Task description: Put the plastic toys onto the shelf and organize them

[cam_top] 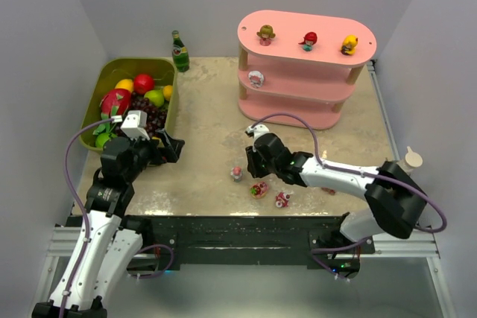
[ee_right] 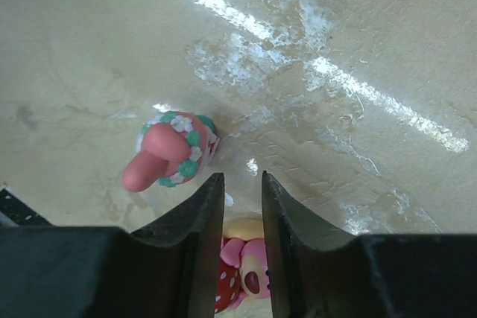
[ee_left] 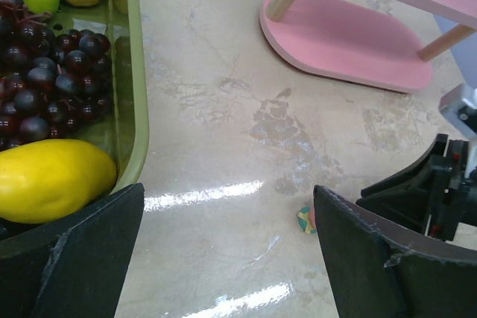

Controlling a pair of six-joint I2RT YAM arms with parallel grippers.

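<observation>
The pink shelf (cam_top: 294, 53) stands far right on the bench (cam_top: 209, 109), three plastic toys (cam_top: 266, 33) on top. The left end effector (ee_left: 231, 251) gapes wide beside the green bin (cam_top: 138, 61). The right end effector (ee_right: 237, 184), low over the near bench, is nearly closed with nothing in its gap

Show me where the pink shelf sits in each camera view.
Top external: shelf at upper right, all three boards visible.
Left wrist: shelf at top right, only its lower boards and posts.
Right wrist: not in it.
Shared landmark: the beige table, seen in all three views.
</observation>
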